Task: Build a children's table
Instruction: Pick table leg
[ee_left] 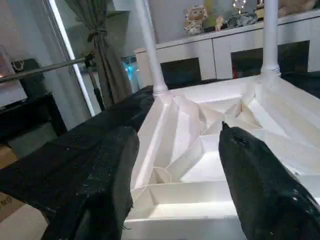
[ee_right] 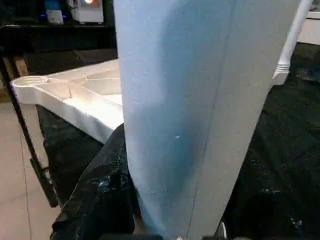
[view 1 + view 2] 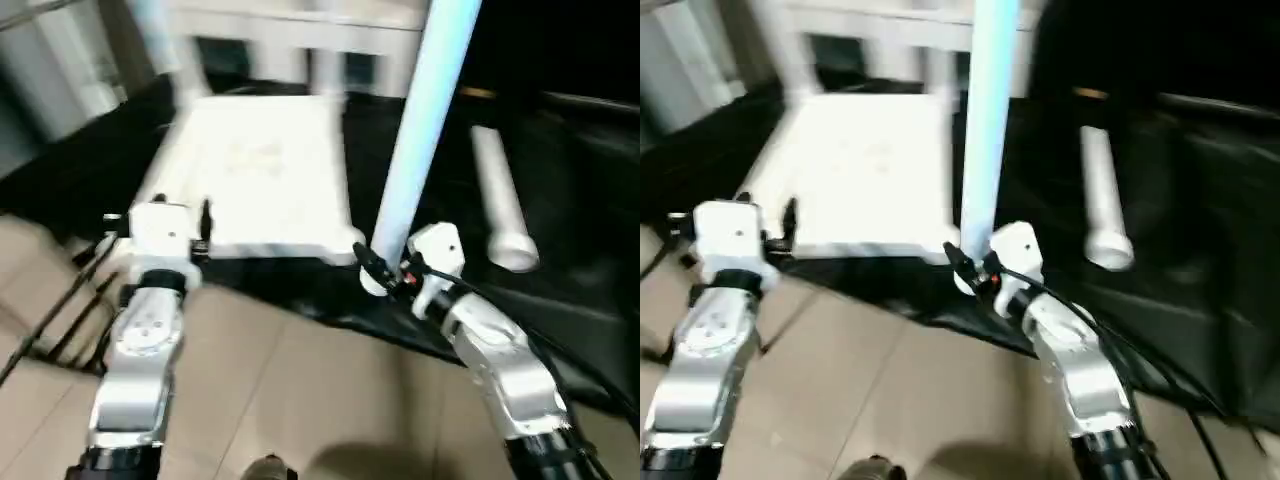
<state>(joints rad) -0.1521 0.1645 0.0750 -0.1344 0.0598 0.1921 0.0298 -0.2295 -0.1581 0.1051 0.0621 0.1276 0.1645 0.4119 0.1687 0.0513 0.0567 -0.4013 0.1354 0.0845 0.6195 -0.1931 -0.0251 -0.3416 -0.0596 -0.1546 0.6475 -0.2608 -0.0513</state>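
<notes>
Black cloth point(image 3: 560, 290) over tan floor. Upside-down tabletop point(image 3: 265, 180) on it, two legs already socketed at far corners. Left gripper point(image 1: 175, 165) spread, empty, at near edge. Right gripper point(image 3: 385, 270) clamped around upright leg point(image 3: 420, 120) beside near corner. Spare leg point(image 3: 500, 200) further right.

White leg point(image 2: 195, 115) upright in the right tool point(image 2: 165, 220), tabletop point(image 2: 80, 100) behind.

Two upright legs point(image 1: 150, 50) stand at the tabletop's point(image 3: 270, 180) far corners; its ribbed middle lies open
</notes>
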